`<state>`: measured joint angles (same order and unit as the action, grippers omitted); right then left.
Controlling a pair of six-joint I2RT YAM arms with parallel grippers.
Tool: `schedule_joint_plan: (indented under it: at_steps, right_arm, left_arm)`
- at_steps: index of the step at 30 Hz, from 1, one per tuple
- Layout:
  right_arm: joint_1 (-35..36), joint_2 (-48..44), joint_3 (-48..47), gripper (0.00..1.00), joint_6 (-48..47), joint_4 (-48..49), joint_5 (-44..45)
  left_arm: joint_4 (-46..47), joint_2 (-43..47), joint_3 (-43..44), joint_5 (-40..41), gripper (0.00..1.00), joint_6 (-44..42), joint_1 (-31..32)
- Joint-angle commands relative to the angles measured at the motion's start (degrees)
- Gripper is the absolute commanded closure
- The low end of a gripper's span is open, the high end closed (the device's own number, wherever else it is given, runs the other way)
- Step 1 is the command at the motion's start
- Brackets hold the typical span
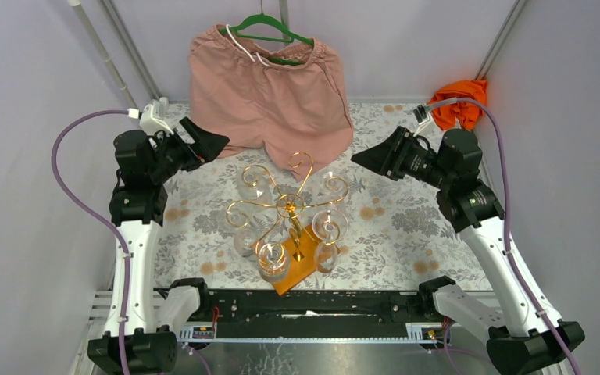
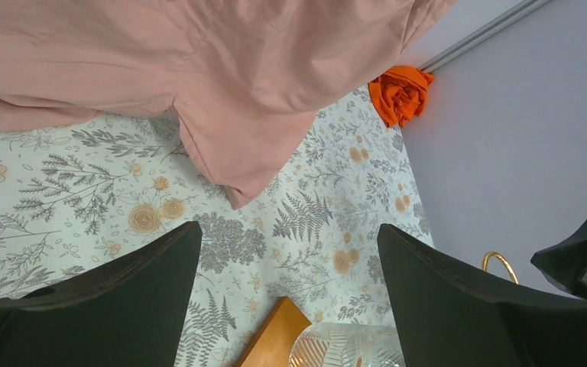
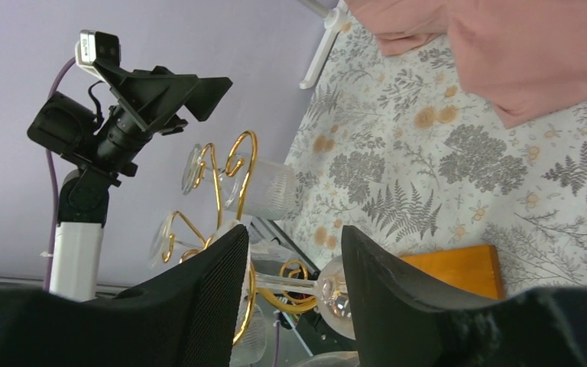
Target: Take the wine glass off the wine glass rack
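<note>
Your left arm (image 1: 135,246) and right arm (image 1: 491,248) share white lower links, black joint housings and black wedge-shaped fingers (image 2: 107,298); a purple cable (image 1: 54,160) trails along each.

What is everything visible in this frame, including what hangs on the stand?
wine glass rack: one, gold scroll arms on an orange-brown wooden base, middle of the table, towards the near edge
wine glasses: about six, clear, hanging around the rack's arms; exact count hard to tell
shorts: one pair, pink, hanging at the back, legs resting on the table
hanger: one, green, holding the shorts
cloth: one, orange, bunched in the back right corner
tablecloth: one, pale with a floral print, covering the table
left gripper: black, open, raised left of the rack
right gripper: black, open, raised right of the rack
</note>
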<state>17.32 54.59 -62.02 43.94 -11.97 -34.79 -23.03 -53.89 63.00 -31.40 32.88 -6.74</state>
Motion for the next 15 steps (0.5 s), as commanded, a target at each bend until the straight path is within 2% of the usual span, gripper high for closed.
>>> schedule_joint_plan:
  at_steps: [1,15]
  right_arm:
    - [1.9,-0.1,0.6,0.45,3.4,3.8,-3.0]
    - [5.4,-1.3,2.2,0.53,6.0,5.5,-2.8]
  left_arm:
    - [3.4,1.4,-0.9,-0.8,0.07,0.6,0.3]
    - [3.4,2.1,-2.2,-0.9,0.07,0.6,0.2]
